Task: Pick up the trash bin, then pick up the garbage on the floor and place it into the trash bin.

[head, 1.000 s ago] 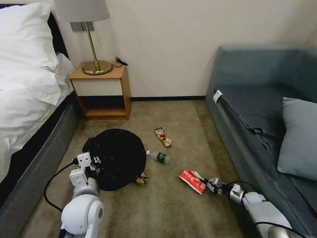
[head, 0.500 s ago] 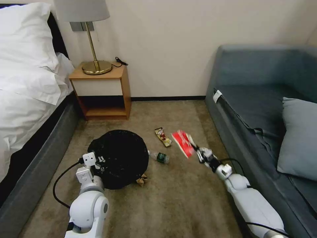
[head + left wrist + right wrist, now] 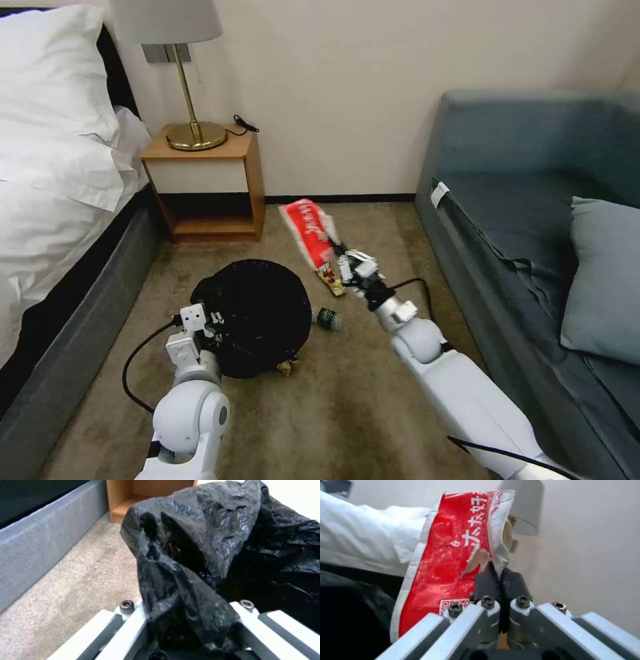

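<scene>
Since a second ago the right gripper (image 3: pixel 341 257) has lifted the red packet (image 3: pixel 308 230) off the carpet, now at the bin's (image 3: pixel 260 317) 1 o'clock. Its jaws pinch the torn corner; light and floppy, it looks likely to swing. Left gripper (image 3: pixel 186 630) clamps the bin's bag rim.

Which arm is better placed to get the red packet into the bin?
Right. Its tool is shut on the red-white packet, raised beside the trash bin. The left tool is occupied pinching the bin's black liner.

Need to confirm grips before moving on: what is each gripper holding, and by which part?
Right gripper pinches the red snack packet by its torn edge. Left gripper holds the trash bin by its bag-covered rim.
</scene>
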Controlling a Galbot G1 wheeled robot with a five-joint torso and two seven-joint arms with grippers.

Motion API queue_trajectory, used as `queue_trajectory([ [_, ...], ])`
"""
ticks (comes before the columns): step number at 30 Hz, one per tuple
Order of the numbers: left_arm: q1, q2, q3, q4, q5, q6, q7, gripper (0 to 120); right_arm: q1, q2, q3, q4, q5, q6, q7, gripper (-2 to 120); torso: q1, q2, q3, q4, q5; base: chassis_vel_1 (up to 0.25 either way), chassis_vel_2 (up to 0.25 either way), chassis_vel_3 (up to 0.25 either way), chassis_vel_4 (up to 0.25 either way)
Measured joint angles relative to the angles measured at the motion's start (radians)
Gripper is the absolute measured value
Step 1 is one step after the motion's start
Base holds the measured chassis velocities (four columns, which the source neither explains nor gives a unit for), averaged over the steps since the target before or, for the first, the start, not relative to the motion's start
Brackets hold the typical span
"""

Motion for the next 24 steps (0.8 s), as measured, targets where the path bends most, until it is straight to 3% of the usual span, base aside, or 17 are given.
queue_trajectory([
  [5, -0.013, -0.001, 0.009, 0.011, 0.011, 0.001, 0.0, 4, 0.034, -0.003, -0.101, -0.052, -0.011, -0.003, 0.009, 0, 0.0, 0.0, 0.0, -0.0001, 0.0003, 0.0, 0.0, 0.0, 0.0],
  [16, -0.029, -0.001, 0.014, 0.015, 0.015, 0.003, 0.002, 4, 0.034, 0.001, -0.168, -0.117, -0.043, -0.001, 0.047, 0, 0.0, 0.0, 0.0, -0.0001, 0.0002, 0.0, 0.0, 0.0, 0.0],
  [18, -0.03, -0.001, 0.015, 0.017, 0.015, 0.003, 0.002, 4, 0.03, -0.003, -0.176, -0.117, -0.045, -0.002, 0.057, 2, 0.0, 0.0, 0.0, -0.0003, 0.0002, 0.0, 0.0, 0.0, 0.0],
  [23, -0.034, -0.002, 0.015, 0.02, 0.017, 0.0, 0.003, 4, 0.011, -0.018, -0.195, -0.108, -0.05, -0.002, 0.063, 27, 0.0, 0.0, 0.0, -0.0002, 0.0003, 0.0, 0.0, 0.0, 0.0],
  [24, -0.034, -0.002, 0.015, 0.02, 0.017, 0.0, 0.003, 4, 0.011, -0.018, -0.195, -0.108, -0.05, -0.002, 0.063, 27, 0.0, 0.0, 0.0, -0.0002, 0.0003, 0.0, 0.0, 0.0, 0.0],
])
